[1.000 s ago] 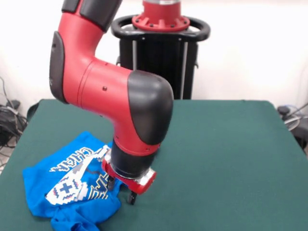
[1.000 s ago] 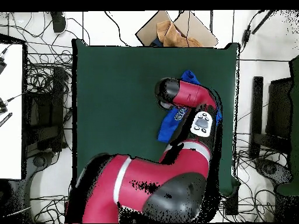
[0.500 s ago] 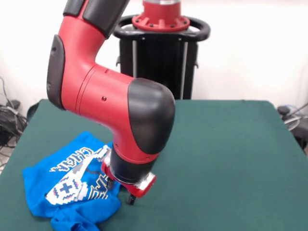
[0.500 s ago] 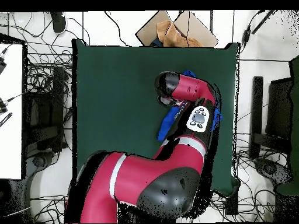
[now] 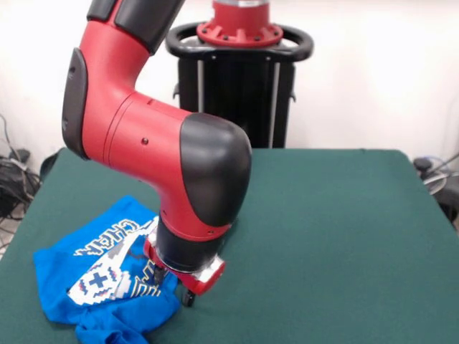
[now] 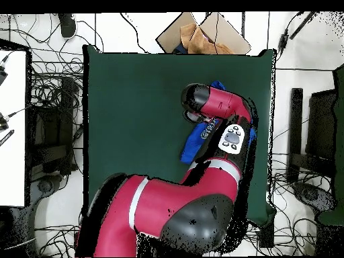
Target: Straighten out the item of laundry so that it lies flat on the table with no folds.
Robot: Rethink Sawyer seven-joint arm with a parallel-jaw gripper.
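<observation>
The bright blue T-shirt (image 5: 93,276) lies crumpled with folds at the near left of the green table (image 5: 330,236), its white print and lettering partly showing. In the overhead view most of the T-shirt (image 6: 193,144) is hidden under my arm. My gripper (image 5: 172,287) is low over the shirt's right edge, close to the cloth. Two dark fingertips (image 5: 188,299) show below the red wrist ring, a little apart. I cannot tell whether they hold cloth.
The robot's black pedestal (image 5: 240,93) stands at the table's far side. A cardboard box (image 6: 201,33) lies on the floor beyond the table in the overhead view. Cables lie around the table (image 6: 134,87).
My gripper has shifted slightly left, toward the shirt's edge. The shirt has not visibly moved.
</observation>
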